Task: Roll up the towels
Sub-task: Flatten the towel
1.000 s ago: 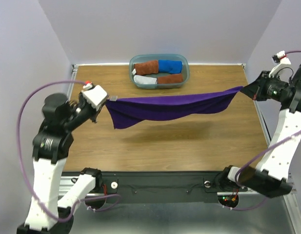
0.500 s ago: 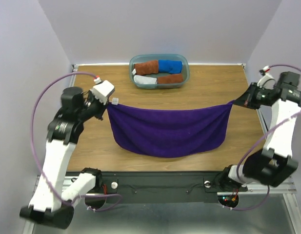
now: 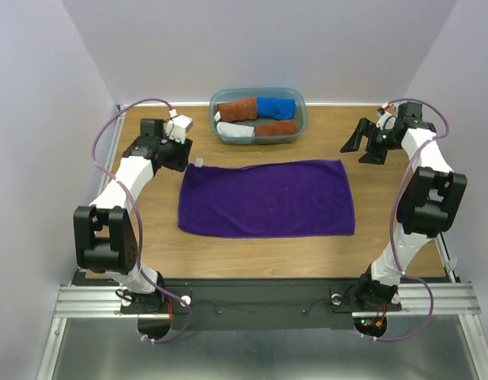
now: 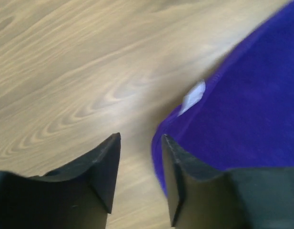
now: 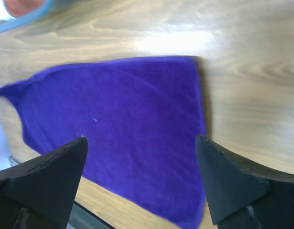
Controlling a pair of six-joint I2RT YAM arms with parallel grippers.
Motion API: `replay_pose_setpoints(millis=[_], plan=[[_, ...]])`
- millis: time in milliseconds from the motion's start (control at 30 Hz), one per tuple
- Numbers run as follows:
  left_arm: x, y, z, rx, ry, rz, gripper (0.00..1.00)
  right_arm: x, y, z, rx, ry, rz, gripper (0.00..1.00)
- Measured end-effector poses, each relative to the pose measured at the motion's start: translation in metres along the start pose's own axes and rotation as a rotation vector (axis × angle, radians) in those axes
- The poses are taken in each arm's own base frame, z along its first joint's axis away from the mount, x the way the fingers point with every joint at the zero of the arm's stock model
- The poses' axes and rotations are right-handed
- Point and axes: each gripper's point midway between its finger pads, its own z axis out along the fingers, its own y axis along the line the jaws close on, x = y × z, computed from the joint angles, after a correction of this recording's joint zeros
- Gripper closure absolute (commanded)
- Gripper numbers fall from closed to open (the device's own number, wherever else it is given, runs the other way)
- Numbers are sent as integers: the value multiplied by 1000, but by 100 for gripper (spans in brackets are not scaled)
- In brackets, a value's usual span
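Observation:
A deep purple towel (image 3: 267, 198) lies spread flat in the middle of the table, its white tag (image 3: 199, 163) at the far left corner. My left gripper (image 3: 181, 153) is open just beyond that corner. In the left wrist view its fingertips (image 4: 140, 136) frame bare wood, with the towel's edge (image 4: 242, 95) and tag (image 4: 192, 95) just to their right. My right gripper (image 3: 362, 148) is wide open above the table, off the towel's far right corner. From the right wrist, the towel (image 5: 123, 119) shows below the spread gripper (image 5: 141, 139). Neither gripper holds anything.
A teal-grey tub (image 3: 300, 103) stands at the back centre. It holds rolled towels: rust-brown (image 3: 237, 108), blue (image 3: 275, 107), pale grey (image 3: 234, 131) and a second rust-brown one (image 3: 275, 128). Its rim (image 5: 23, 21) shows in the right wrist view. Walls close the back and sides.
Both grippers opened and let go of the towel's corners. The towel, held stretched in the air before, now lies flat on the table. Both arms have come down closer to the table.

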Motion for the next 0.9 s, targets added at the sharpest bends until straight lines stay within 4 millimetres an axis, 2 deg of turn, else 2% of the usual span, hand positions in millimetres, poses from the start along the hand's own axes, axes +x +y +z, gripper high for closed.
replay_pose_setpoints(millis=[100,133,167,200,267,367,433,533,567,667,767,900], plan=[[6,32,-1,-48,11,-62,21,1,-8,-1,34,2,-34,1],[8,40,-4,-61,13,-75,21,4,-11,-5,55,0,-66,5],[12,49,-10,-75,17,-88,24,7,-13,-9,68,3,-88,10],[15,55,-15,-83,22,-87,27,14,-14,-13,80,14,-111,21],[25,55,-29,-58,49,-53,28,32,-13,-27,97,41,-194,34],[44,29,-52,55,85,62,31,62,-11,-44,96,111,-287,38],[67,6,-66,147,125,160,31,88,-13,-50,88,182,-333,38],[113,-22,-78,277,203,292,30,128,-23,-50,87,298,-366,38],[138,-35,-82,338,248,350,30,148,-30,-46,93,361,-370,38],[174,-54,-85,433,316,425,30,181,-37,-40,106,465,-375,38],[195,-69,-83,499,348,505,30,199,-42,-35,123,530,-372,38],[195,-79,-74,534,330,589,30,207,-49,-22,148,574,-370,37]])
